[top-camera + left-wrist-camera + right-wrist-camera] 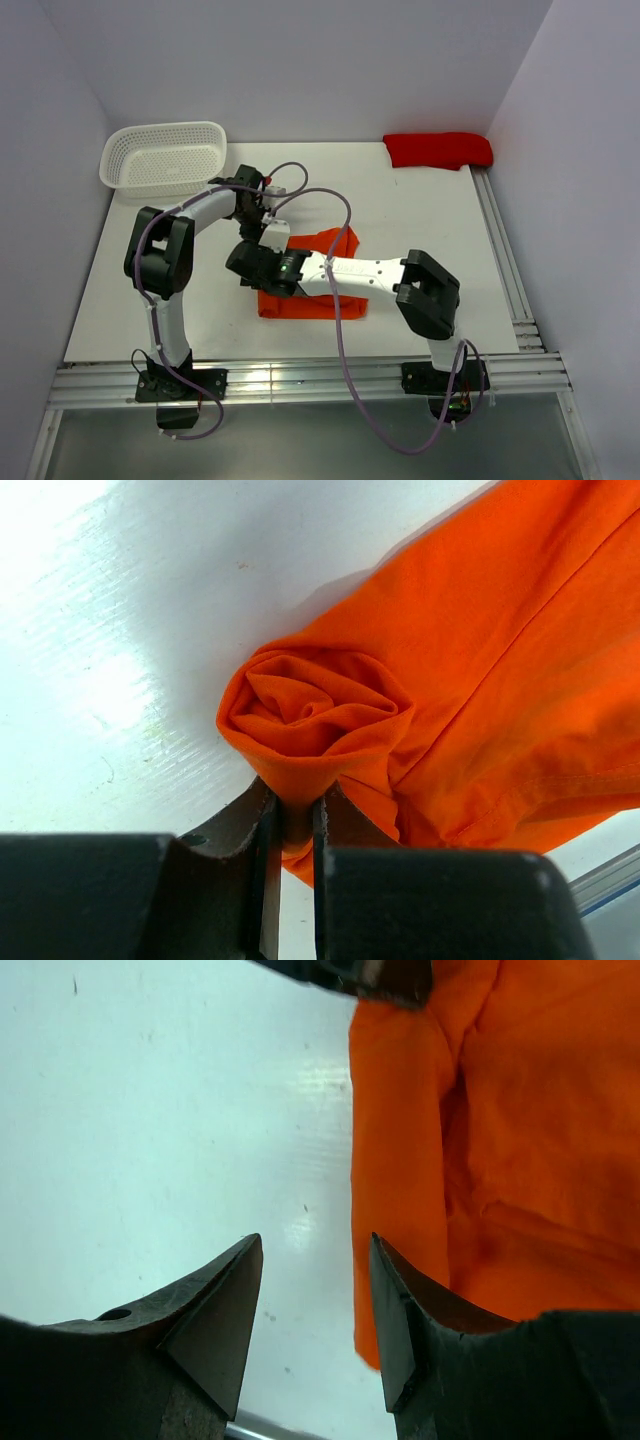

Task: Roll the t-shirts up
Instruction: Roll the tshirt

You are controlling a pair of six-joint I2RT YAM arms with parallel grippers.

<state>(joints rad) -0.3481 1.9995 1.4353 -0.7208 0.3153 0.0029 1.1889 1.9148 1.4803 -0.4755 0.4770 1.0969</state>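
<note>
The left gripper [295, 818] pinches the rolled end of the orange shirt [480, 680]. The right gripper [313, 1260] gapes empty beside it. A basket [165, 157] and red shirt [438, 150] lie behind.

the white-and-black left arm [205, 208] reaches forward, its black two-finger left hand [297, 815] pinched on a fold of the bright orange cloth t-shirt [480, 680]; the right arm [355, 272] stretches leftward, its right hand [315, 1250] gaping and empty.
</note>
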